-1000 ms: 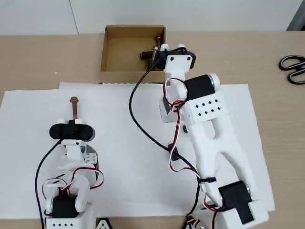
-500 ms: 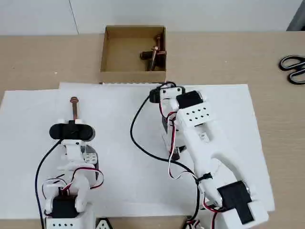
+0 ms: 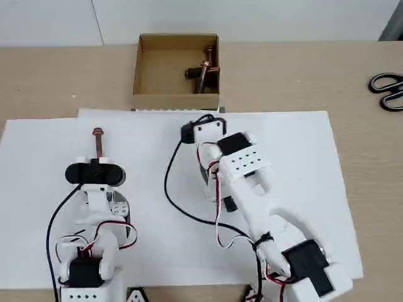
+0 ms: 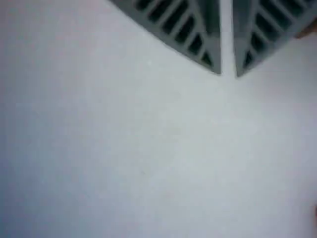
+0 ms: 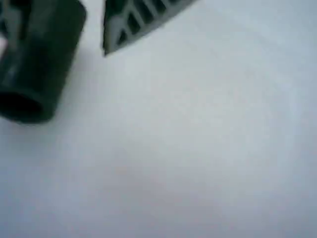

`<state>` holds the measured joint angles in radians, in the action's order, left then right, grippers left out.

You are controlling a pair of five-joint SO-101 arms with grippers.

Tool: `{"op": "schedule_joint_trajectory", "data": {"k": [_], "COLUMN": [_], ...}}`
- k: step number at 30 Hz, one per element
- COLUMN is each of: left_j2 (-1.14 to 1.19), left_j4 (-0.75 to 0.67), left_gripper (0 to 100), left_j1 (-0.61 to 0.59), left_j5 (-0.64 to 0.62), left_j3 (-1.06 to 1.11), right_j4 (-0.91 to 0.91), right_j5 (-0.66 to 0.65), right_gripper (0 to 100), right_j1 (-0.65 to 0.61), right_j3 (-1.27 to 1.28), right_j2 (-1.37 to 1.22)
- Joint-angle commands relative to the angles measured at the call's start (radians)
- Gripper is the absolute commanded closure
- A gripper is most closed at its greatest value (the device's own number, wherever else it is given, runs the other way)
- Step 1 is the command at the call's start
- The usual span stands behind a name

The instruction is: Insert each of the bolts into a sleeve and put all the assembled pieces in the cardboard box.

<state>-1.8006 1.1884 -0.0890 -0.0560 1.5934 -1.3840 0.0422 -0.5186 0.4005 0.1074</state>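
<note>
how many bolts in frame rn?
3 that I can make out. One bolt lies on the left part of the white paper. Two more, and, sit sleeved at the right side of the cardboard box. Others may be hidden.

Assembled pieces (image 3: 203, 68) in the cardboard box (image 3: 164, 70) — before it the paper sheet (image 3: 145, 189), bearing a bolt (image 3: 99, 145).

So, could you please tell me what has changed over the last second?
The right arm pulled back from over the cardboard box toward its base and now sits over the white paper, shifted slightly leftward. No grasp or release is visible. The left arm, the bolt ahead of it and the pieces in the box stayed put.
</note>
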Motion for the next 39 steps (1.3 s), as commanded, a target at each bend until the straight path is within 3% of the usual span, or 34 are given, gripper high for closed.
{"op": "schedule_joint_trajectory", "data": {"k": [1, 8, 21, 31, 39], "left_j2": [-0.009, -0.009, -0.011, -0.011, -0.011], "left_j4": [-0.025, -0.025, -0.025, -0.025, -0.025], "left_gripper": [99, 99, 99, 99, 99], "left_j1": [-0.003, -0.003, -0.003, -0.003, -0.003], "left_j5": [-0.006, -0.006, -0.006, -0.006, -0.006], "left_j3": [0.002, 0.002, 0.002, 0.002, 0.002], "right_j4": [0.038, 0.084, 0.081, 0.067, 0.065], "right_j5": [0.026, 0.025, -0.031, -0.14, -0.15], "right_gripper": [89.4, 89.4, 89.4, 89.4, 89.3], "right_j1": [-0.027, -0.021, -0.002, 0.137, 0.154], "right_j3": [0.002, 0.14, 0.141, 0.144, 0.147], "right_j2": [0.038, 0.045, 0.211, 0.234, 0.232]}}
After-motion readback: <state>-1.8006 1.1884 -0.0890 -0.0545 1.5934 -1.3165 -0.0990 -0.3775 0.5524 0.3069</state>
